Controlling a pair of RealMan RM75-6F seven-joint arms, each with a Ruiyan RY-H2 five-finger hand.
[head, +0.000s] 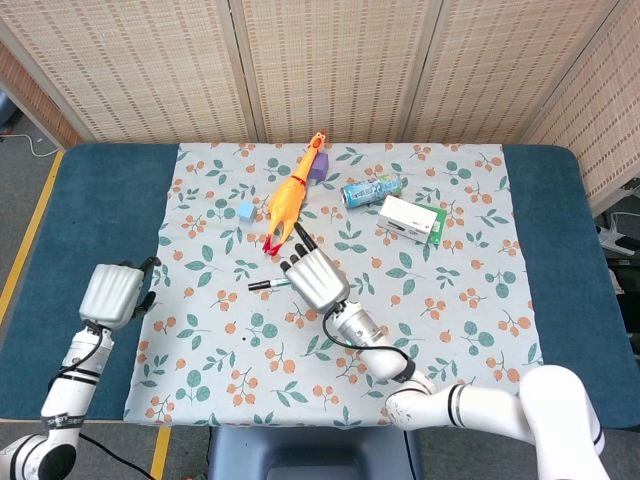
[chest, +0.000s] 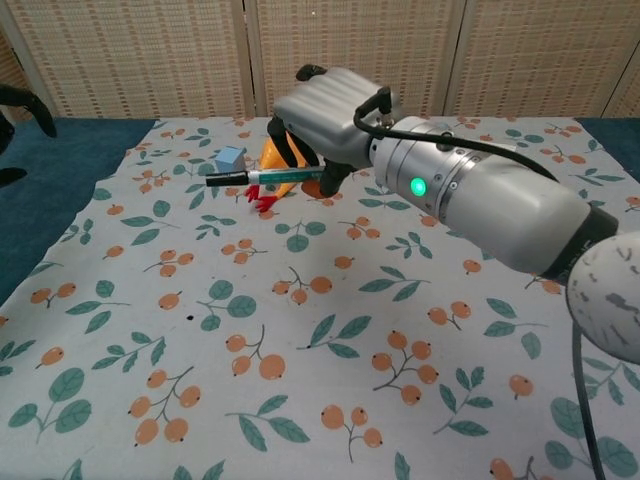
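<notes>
— Right hand (head: 316, 279): what's in it?

— It pinches a pen (chest: 262, 177), which lies level and points left, lifted off the cloth (head: 470, 300) over the middle of the table (head: 90, 210). The other fingers fan out toward the far side.

— How much room around it?

— Just beyond the hand lies the rubber chicken (head: 287, 197); in the chest view the hand hides most of it. A blue cube (head: 245, 210) sits left of the chicken, a purple block (head: 317, 170) at its far end. To the far right, well apart, are a can (head: 370, 189) and a white box (head: 409, 218). The near half of the cloth, on both sides of the arm, is open patterned fabric.

— And the left hand (head: 113, 294)?

— It hovers at the cloth's left edge, over the blue table border, holding nothing. Its fingers look curled under, but I can't tell how far.

— Edges?

— The pen is well inside the cloth, far from every table edge.
</notes>
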